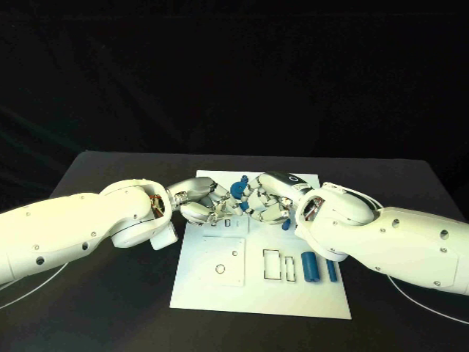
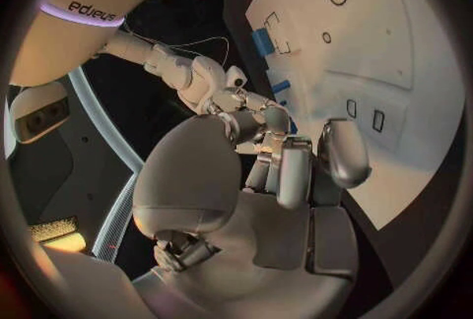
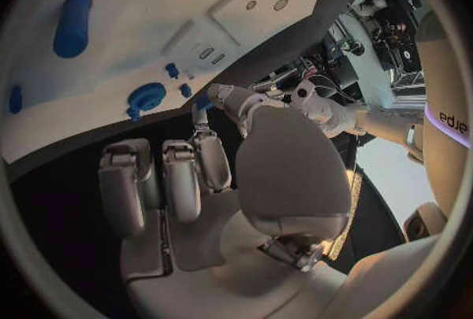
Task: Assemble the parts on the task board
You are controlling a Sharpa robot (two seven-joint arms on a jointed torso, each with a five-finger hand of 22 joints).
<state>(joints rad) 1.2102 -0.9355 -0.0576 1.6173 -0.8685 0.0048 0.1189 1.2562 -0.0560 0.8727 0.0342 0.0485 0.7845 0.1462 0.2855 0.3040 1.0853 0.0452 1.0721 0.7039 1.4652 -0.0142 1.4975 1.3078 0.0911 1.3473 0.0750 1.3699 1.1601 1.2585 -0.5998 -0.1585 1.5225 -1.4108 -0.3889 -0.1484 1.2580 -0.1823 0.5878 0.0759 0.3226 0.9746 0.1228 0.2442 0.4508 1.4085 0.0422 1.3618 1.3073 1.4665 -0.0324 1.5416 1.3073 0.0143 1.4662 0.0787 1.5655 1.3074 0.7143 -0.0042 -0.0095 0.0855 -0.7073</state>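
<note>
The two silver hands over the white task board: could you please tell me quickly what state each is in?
Left hand: fingers curled, whether it holds anything cannot be told.
Right hand: closed, most likely holding something.

The counter [image 1: 108, 293] is seen as matt black. The task board [image 1: 219, 286] is white, marked with thin black outlines of rectangles and small circles. Two blue cylindrical parts [image 1: 310, 267] are noted on its near right area, and a blue disc-shaped part [image 3: 147, 96] with small blue pegs beside it is recorded in the right wrist view. Both arms are white; the left hand [image 1: 200, 202] and right hand [image 1: 264, 199] are silver-grey, with fingers [image 3: 126, 185] of the same metallic tone.
</note>
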